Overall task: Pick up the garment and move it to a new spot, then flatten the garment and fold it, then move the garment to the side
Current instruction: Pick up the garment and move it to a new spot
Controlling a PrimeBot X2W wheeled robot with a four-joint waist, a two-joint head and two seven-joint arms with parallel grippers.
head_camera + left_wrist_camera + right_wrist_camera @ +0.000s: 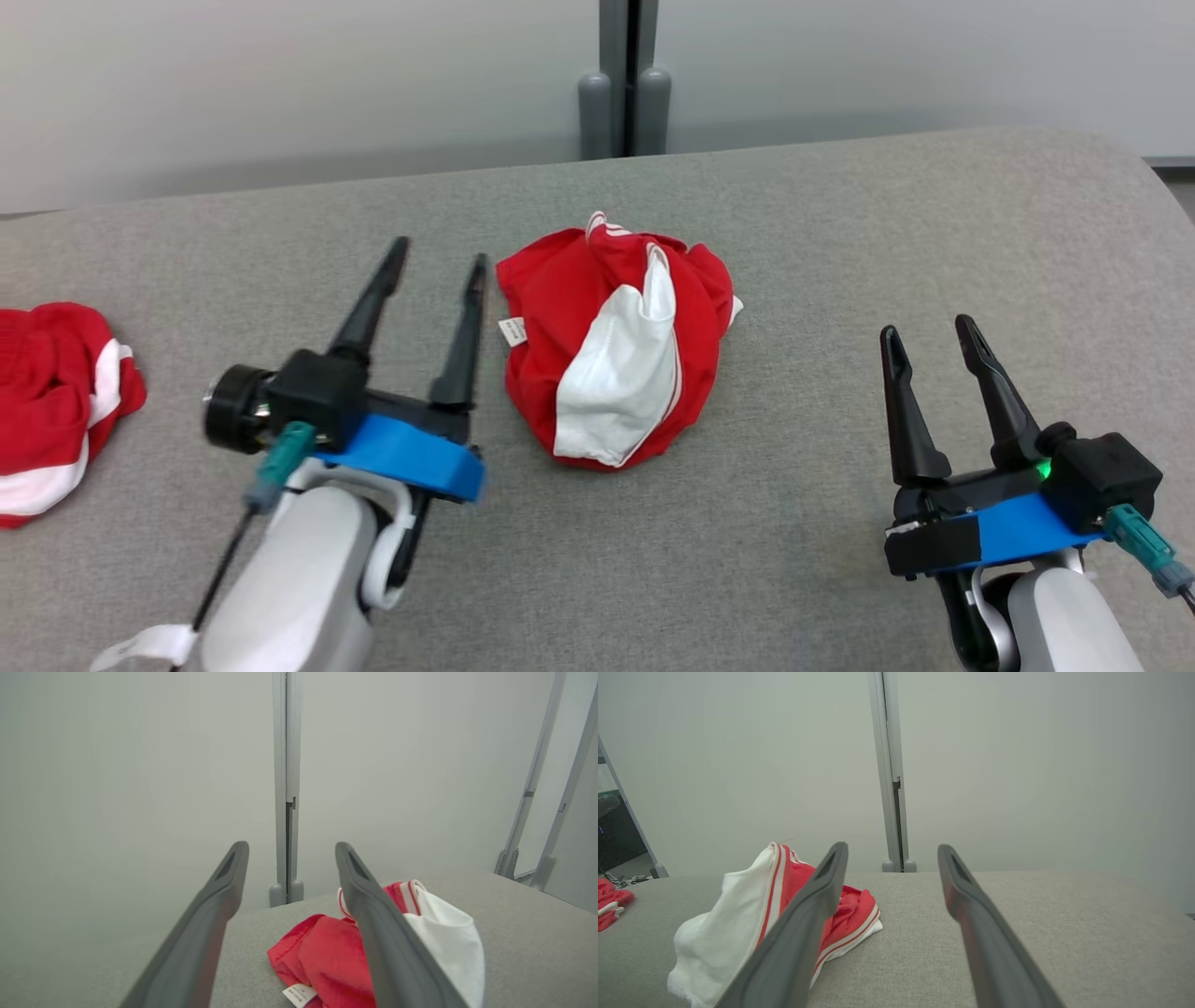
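A crumpled red and white garment lies in a heap on the grey padded table, near its middle. My left gripper is open just left of the heap, its fingers spread and holding nothing. The left wrist view shows the garment low and to the right, partly behind the right finger, with a small white label on it. My right gripper stands open well to the right of the heap, empty. In the right wrist view the garment lies to the left, behind the left finger.
A second red and white garment lies at the table's left edge, also seen as a red garment far left in the right wrist view. A grey post stands against the pale wall behind the table. Metal frame legs rise at the far right.
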